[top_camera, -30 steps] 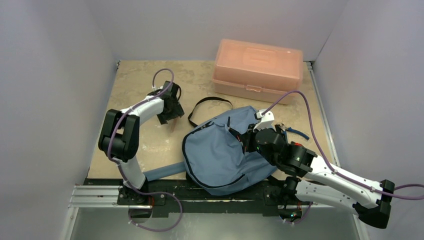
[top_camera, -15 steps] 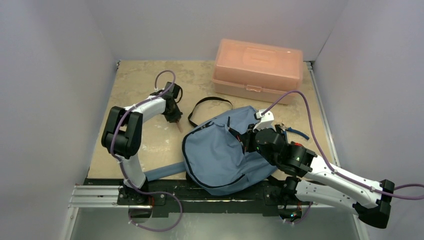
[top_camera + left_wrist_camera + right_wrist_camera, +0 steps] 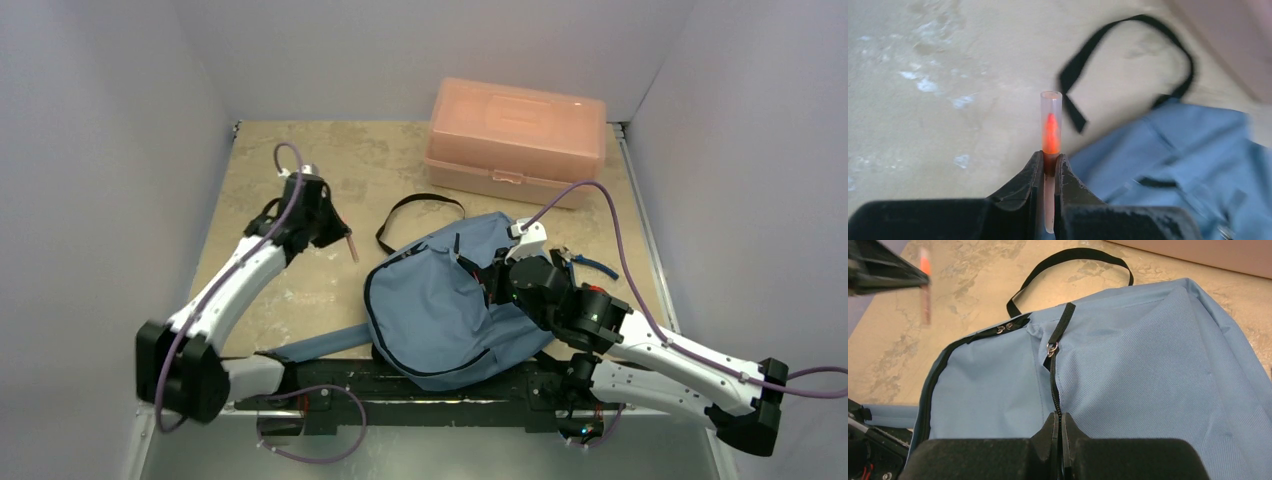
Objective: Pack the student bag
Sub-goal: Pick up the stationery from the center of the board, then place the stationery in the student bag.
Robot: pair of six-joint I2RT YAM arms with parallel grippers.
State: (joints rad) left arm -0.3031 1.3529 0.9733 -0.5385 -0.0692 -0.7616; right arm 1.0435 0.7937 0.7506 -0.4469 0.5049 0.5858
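The student bag (image 3: 430,310) is a blue-grey backpack lying flat at the table's near middle, also seen in the wrist views (image 3: 1188,150) (image 3: 1148,360). My left gripper (image 3: 1049,162) is shut on a pen (image 3: 1051,125) with an orange tip under a clear cap. It holds the pen (image 3: 350,247) above the table, left of the bag; the pen (image 3: 924,285) also shows in the right wrist view. My right gripper (image 3: 1058,420) is shut on the bag's dark zipper seam (image 3: 1054,385), on top of the bag (image 3: 493,280).
A salmon-pink plastic box (image 3: 515,135) stands closed at the back right. The bag's black strap loop (image 3: 420,205) lies on the table behind the bag. A wide blue shoulder strap (image 3: 325,343) trails toward the left arm's base.
My left gripper closed on the pen and lifted it off the table, and the left arm swung out to the left. The right arm and the bag have not moved.
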